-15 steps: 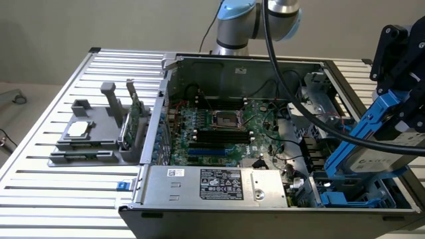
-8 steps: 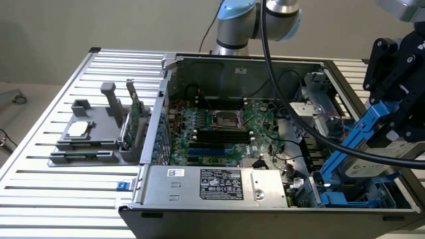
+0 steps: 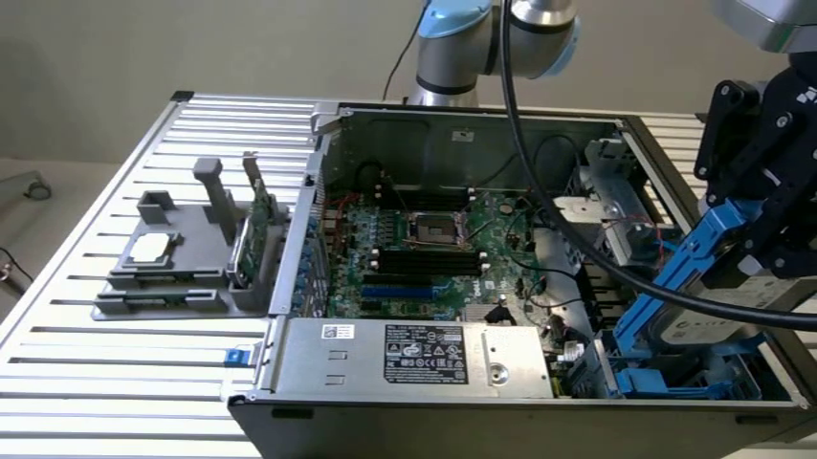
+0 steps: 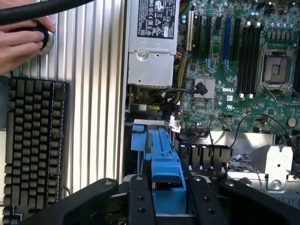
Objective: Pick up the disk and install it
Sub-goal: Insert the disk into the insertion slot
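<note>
- End effector: the gripper (image 4: 166, 199) is pinched on the disk (image 3: 717, 325). In the wrist view, one black finger (image 4: 140, 199) sits against each side of the blue carrier (image 4: 165, 171).
- Disk position: the disk is held in the air, tilted steeply, at the exterior view's right. It is over the drive bay (image 3: 683, 382) in the near corner of the open computer case (image 3: 447, 120). Its lower end is near the blue bay fittings; whether it touches them cannot be told.
- Handling, judged: the metal drive body should be stiff and fairly heavy for its size, and sensitive to knocks. The plastic carrier is likely to flex slightly and offers smooth faces, so slipping under a tilted load is possible.
- Grip location, judged: the carrier's side rails are the proper hold, keeping pressure off the labelled face.
- Surroundings: the motherboard (image 3: 434, 239) and power supply (image 3: 408, 349) lie inside the case. A person's hand (image 4: 18, 42) rests beside a keyboard (image 4: 33, 140).
</note>
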Available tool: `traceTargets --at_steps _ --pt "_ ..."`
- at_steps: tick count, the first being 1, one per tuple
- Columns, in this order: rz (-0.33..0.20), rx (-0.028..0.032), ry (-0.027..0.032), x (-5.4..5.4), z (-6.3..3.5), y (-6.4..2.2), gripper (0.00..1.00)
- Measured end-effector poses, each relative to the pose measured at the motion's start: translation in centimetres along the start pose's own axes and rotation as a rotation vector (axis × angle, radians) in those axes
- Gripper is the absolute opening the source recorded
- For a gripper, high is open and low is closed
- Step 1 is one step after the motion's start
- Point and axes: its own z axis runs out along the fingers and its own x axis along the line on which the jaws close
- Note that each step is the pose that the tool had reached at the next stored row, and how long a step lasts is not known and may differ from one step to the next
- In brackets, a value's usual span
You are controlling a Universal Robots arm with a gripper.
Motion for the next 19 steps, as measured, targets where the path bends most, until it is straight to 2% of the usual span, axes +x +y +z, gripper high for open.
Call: traceTargets --at_steps 2,4,12,19 --pt "0.004 -0.0076 0.0003 0.0 0.07 -0.01 0.33" --pt "0.01 -0.0117 0.0001 0.0 0.12 0.0 0.33" --pt "0.035 -0.012 -0.0006 -0.11 0.34 -0.02 0.33" --pt "0.037 -0.013 -0.0004 -0.17 0.57 -0.21 0.33"
